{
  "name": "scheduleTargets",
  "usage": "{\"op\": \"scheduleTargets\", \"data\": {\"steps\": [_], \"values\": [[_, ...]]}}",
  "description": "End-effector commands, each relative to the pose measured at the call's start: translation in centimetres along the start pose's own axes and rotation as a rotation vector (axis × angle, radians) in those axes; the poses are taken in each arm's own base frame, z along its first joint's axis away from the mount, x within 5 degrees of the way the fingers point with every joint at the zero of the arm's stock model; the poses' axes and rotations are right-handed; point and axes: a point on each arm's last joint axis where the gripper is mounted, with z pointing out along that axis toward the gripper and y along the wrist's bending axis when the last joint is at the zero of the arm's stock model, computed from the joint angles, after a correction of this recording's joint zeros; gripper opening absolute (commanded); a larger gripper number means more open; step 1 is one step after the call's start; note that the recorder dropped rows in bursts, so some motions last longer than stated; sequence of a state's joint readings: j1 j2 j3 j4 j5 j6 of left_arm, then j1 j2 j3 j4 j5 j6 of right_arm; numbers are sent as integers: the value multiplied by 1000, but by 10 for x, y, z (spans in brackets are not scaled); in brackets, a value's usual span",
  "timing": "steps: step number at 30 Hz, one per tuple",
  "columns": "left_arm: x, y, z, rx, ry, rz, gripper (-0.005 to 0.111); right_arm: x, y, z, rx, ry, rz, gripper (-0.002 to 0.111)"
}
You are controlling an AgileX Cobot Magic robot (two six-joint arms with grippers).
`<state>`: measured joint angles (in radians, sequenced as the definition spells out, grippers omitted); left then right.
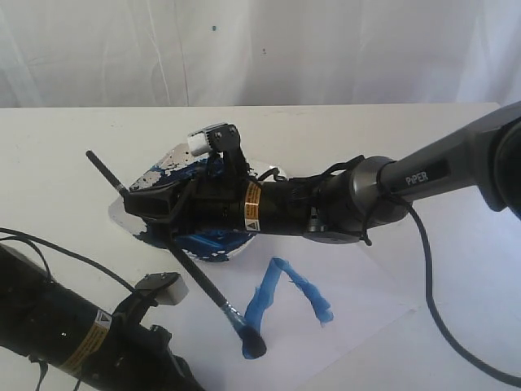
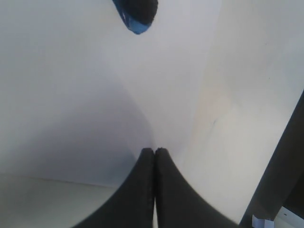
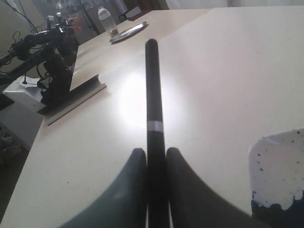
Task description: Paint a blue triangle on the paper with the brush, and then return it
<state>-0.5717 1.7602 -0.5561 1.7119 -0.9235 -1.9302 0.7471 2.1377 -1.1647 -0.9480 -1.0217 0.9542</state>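
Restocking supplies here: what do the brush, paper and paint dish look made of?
The brush: slim black handle with slight sheen, plastic or lacquered wood, plus a silvery band, probably metal. The paper: thin, matte white sheet lying flat. The dish: smooth white, slightly shiny where bare, plastic or glazed ceramic; cannot tell which.

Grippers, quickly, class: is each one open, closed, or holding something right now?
Left gripper: closed, holding nothing.
Right gripper: closed on the thin black-handled paintbrush.
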Motion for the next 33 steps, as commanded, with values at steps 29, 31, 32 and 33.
{"op": "scheduleTargets", "data": {"steps": [29,31,32,33], "values": [[2,2,-1,-22,10,12,0,-4,-30,-29,57,65,-90,0],[2,2,-1,-22,10,12,0,-3,-31,-32,64,66,-87,0],[2,2,-1,-22,10,12,0,-3,-33,-35,71,61,-76,0],[2,2,-1,-22,10,12,0,-2,-34,-39,79,62,-72,0]]}}
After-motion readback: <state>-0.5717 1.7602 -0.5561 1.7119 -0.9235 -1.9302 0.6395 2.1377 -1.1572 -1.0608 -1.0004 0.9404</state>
